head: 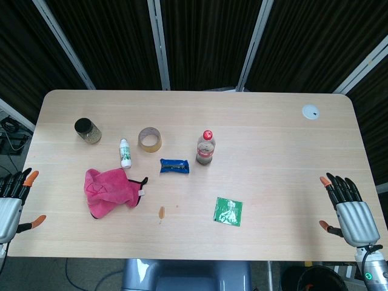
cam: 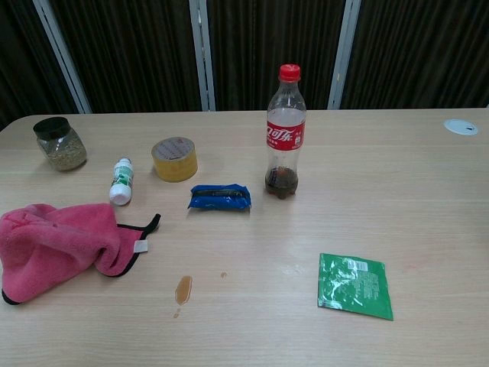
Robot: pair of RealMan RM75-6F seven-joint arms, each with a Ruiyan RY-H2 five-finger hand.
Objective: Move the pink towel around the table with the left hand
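Pink towel: the pink towel (head: 108, 191) lies crumpled with a dark edge trim and a small white tag, near the left edge of the counter (head: 273, 121), a short way inward from the left hand's fingers and not touched by them.
Left hand: the left hand (head: 13, 203) hovers above the counter's left edge, fingers (head: 26, 177) spread apart with orange tips, holding nothing; only the head view shows it.
Around the towel: a small white bottle (head: 125, 153) with a green label lies just beyond the towel; a glass jar (head: 88, 130) with a dark lid stands further back; a roll of tape (head: 150, 139) sits beside the white bottle.
Between the hands: a blue packet (head: 174, 165) lies near the counter's middle, with a cola bottle (head: 205, 148) just beside it, upright, red-capped, nearly drained. A small brown spill (head: 161, 213) marks the wood near the towel's tag side.
Toward the right hand: a green sachet (head: 228, 211) lies flat, well apart from the towel.
Right hand: the right hand (head: 348, 209) hovers above the counter's right edge, fingers splayed, gripping nothing.
Writing: the cola bottle has a red label with white script; I cannot read it surely.
Far corner: a white round cap (head: 311, 111) is set into the counter.
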